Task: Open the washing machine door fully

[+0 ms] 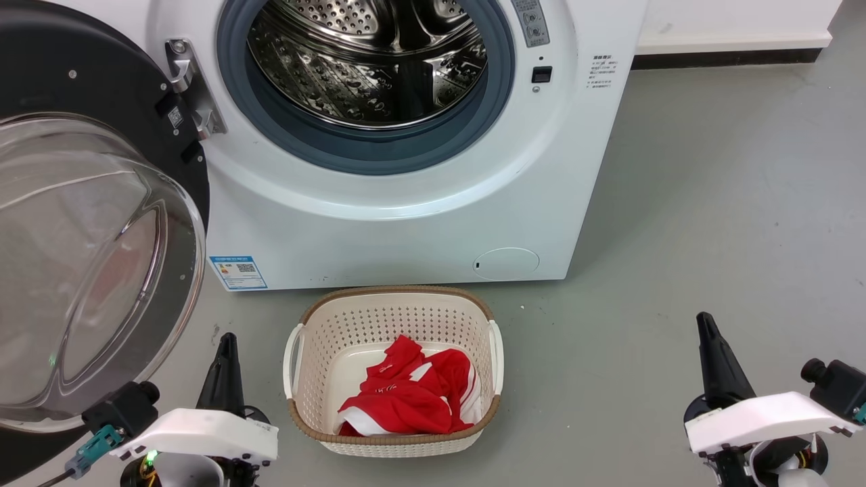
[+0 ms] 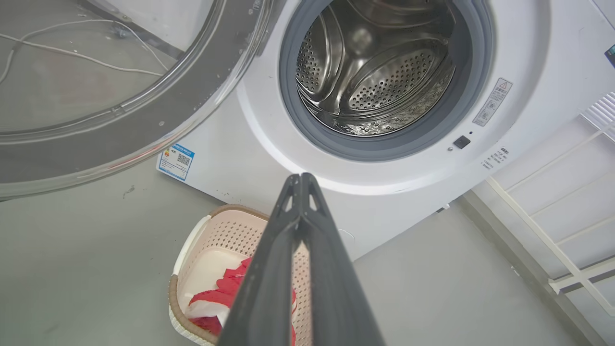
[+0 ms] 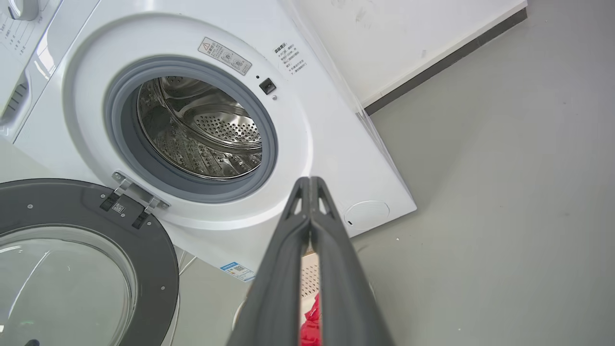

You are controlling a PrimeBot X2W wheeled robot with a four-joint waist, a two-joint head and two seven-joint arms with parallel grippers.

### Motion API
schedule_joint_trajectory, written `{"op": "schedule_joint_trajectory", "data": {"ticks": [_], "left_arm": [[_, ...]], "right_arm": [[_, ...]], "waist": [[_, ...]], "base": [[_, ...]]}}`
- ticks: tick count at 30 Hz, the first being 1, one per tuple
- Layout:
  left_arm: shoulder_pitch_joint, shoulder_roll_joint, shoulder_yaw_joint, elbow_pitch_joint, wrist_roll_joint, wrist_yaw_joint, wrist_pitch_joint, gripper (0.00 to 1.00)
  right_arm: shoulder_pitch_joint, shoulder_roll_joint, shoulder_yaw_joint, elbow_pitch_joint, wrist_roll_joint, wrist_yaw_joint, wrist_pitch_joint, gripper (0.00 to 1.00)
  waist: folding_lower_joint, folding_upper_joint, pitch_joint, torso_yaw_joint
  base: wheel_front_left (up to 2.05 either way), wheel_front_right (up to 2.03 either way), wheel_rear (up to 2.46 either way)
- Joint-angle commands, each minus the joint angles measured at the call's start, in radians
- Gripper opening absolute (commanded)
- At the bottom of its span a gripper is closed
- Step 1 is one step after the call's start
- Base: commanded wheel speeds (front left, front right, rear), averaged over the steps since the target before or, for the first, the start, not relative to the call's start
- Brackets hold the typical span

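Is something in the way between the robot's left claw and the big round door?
No, nothing visible. The left gripper is right beside the washing machine door; the basket sits on its other side.

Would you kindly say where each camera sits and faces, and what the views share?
Head view: on the head, facing forward and down at the open washing machine door, drum mouth and laundry basket; left gripper and right gripper at bottom corners.
Left wrist view: on left wrist, facing along its shut fingers toward the drum mouth.
Right wrist view: on right wrist, along its shut fingers toward the same mouth.
All share door and drum mouth.
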Motion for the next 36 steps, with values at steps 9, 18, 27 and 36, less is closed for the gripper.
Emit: {"op": "schedule_joint_trajectory", "data": {"ticks": [9, 18, 27, 36], "left_arm": [[-0.034, -0.005, 0.021, 0.0, -0.148, -0.024, 0.036, 0.0], [-0.038, -0.012, 0.034, 0.009, -0.264, -0.042, 0.066, 0.0], [-0.044, -0.018, 0.047, 0.018, -0.37, -0.057, 0.093, 0.0], [-0.049, -0.024, 0.058, 0.026, -0.467, -0.071, 0.119, 0.0]], "right_arm": [[-0.033, -0.008, -0.013, -0.004, 0.156, 0.0, 0.031, 0.0], [-0.035, -0.009, -0.022, 0.001, 0.274, 0.0, 0.057, 0.0], [-0.037, -0.009, -0.031, 0.006, 0.382, 0.0, 0.081, 0.0], [-0.04, -0.009, -0.04, 0.011, 0.481, 0.0, 0.105, 0.0]], "waist": [[0.0, 0.0, -0.005, 0.002], [0.0, 0.0, -0.009, 0.004], [0.0, 0.0, -0.014, 0.005], [0.0, 0.0, -0.019, 0.007]], "base": [[0.0, 0.0, 0.0], [0.0, 0.0, 0.0], [0.0, 0.0, 0.0], [0.0, 0.0, 0.0]]}}
